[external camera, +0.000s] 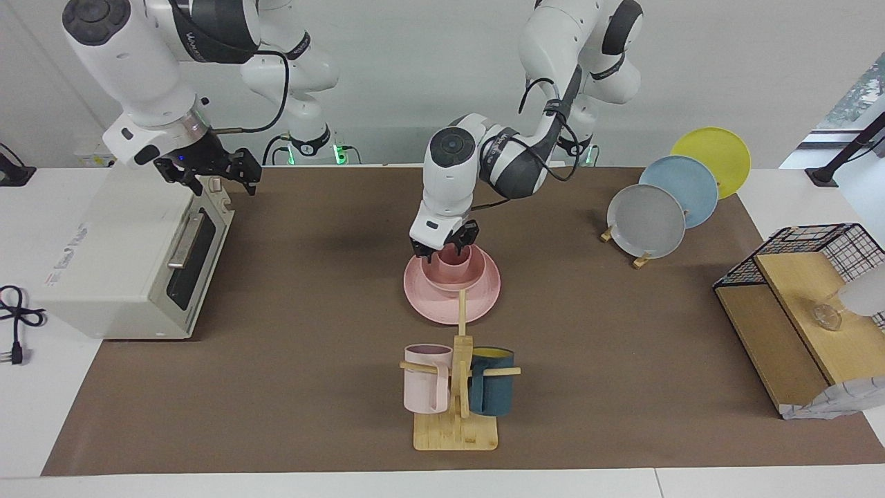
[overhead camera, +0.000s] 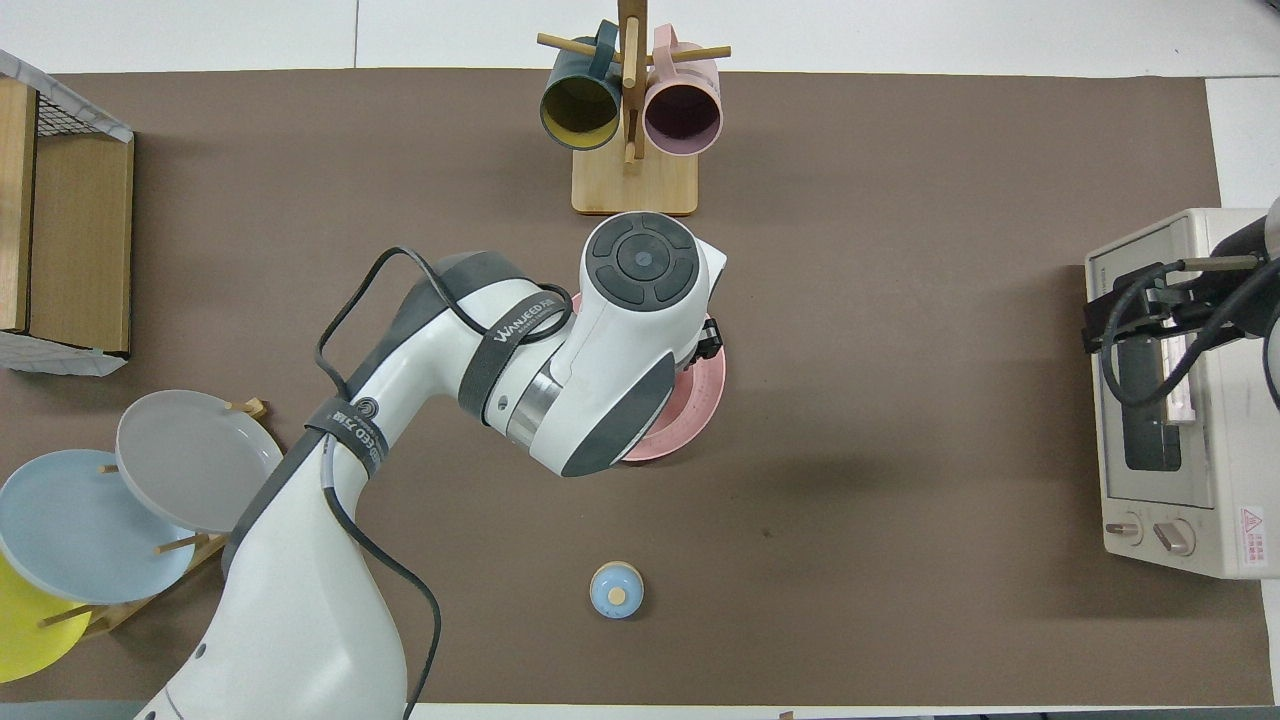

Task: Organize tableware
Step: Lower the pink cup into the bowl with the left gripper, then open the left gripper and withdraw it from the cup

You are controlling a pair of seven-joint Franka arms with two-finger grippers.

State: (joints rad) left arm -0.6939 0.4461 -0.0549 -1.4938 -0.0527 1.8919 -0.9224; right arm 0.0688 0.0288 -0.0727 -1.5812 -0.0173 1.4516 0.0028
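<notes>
The pink plate (external camera: 484, 299) lies mid-table, with the pink bowl (external camera: 437, 281) on it and the pink cup (external camera: 458, 263) upright in the bowl. My left gripper (external camera: 446, 247) is down at the cup's rim, its fingers apart on either side of the cup. In the overhead view the left arm covers bowl and cup, and only the plate's edge (overhead camera: 702, 400) shows. My right gripper (external camera: 216, 178) waits, open and empty, over the top of the toaster oven (external camera: 117, 277); it also shows in the overhead view (overhead camera: 1112, 318).
A wooden stand (external camera: 456, 429) with a pale-pink mug (external camera: 425, 379) and a teal mug (external camera: 492, 382) stands just farther from the robots than the plate. A rack of grey, blue and yellow plates (external camera: 650, 220), a wire basket (external camera: 816, 249) and a small blue round object (overhead camera: 616, 590) are also here.
</notes>
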